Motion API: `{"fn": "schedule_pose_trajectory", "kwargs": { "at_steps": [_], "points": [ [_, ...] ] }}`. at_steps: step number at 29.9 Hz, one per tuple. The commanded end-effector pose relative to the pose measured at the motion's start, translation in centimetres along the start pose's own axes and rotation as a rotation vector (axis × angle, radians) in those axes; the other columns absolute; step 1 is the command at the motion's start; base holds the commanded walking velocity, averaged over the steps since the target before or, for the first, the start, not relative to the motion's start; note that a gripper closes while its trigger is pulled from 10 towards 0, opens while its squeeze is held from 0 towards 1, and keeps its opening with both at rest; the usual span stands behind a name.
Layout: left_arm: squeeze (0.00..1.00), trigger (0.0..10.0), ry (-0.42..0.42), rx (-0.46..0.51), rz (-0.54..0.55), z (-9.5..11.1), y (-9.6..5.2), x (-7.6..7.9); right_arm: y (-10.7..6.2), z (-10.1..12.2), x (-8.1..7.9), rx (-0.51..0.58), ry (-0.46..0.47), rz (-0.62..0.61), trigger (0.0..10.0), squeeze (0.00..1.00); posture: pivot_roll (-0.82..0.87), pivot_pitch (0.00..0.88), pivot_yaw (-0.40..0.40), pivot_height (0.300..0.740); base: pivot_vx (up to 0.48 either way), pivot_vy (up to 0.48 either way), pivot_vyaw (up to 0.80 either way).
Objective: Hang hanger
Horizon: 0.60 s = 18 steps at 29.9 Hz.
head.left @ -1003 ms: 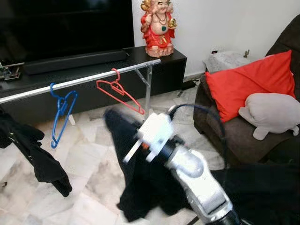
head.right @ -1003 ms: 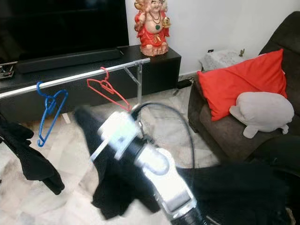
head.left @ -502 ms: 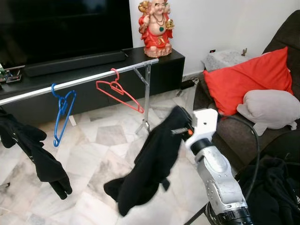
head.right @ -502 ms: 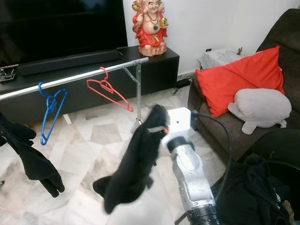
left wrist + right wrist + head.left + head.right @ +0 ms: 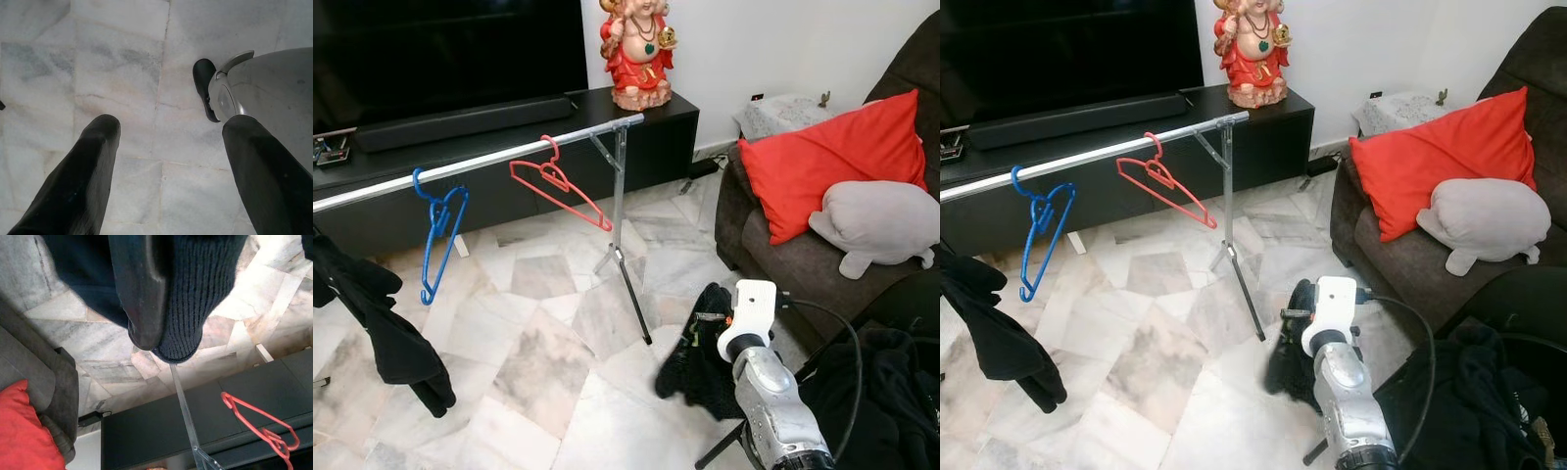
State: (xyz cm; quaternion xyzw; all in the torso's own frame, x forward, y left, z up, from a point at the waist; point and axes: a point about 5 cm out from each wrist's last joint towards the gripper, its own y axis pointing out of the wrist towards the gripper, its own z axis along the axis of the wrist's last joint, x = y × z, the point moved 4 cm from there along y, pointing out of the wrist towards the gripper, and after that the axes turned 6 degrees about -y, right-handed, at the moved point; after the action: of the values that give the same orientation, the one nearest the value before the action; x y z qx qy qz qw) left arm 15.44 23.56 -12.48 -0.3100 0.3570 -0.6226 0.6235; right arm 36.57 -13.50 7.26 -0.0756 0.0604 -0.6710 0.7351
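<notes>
Black knit cloth (image 5: 697,354) is hanging bunched from the right gripper (image 5: 710,318), whose fingers are clenched on it, low near the sofa (image 5: 783,264). The left gripper (image 5: 161,161) is idling, fingers spread, over marble floor (image 5: 529,352). Lifting it clear toward the red hanger (image 5: 558,188) on the far rail (image 5: 480,164) looks wise.

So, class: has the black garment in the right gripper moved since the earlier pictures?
Yes. The black garment has dropped with the right gripper, from rail height down near the floor.
</notes>
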Motion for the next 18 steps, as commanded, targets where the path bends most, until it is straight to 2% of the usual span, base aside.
{"fn": "schedule_pose_trajectory", "kwargs": {
  "at_steps": [1,9,18],
  "points": [
    [0.00,10.0,-0.031,-0.023,0.024,-0.5,-0.1,-0.4,0.2,0.5,-0.3,0.024,-0.003,0.004,10.0,0.00,-0.01,0.097,0.067,0.740,0.000,0.000,0.00],
    [0.00,10.0,-0.154,-0.014,0.050,-0.2,0.1,-0.4,0.1,-0.2,0.1,0.011,-0.032,-0.010,10.0,0.00,-0.01,0.097,0.064,0.740,0.000,0.000,0.00],
    [0.00,10.0,-0.149,-0.025,0.027,-0.2,0.4,1.5,-0.1,-0.1,0.1,0.033,-0.052,-0.014,10.0,0.00,0.00,0.090,0.061,0.740,0.000,0.000,0.00]
  ]
}}
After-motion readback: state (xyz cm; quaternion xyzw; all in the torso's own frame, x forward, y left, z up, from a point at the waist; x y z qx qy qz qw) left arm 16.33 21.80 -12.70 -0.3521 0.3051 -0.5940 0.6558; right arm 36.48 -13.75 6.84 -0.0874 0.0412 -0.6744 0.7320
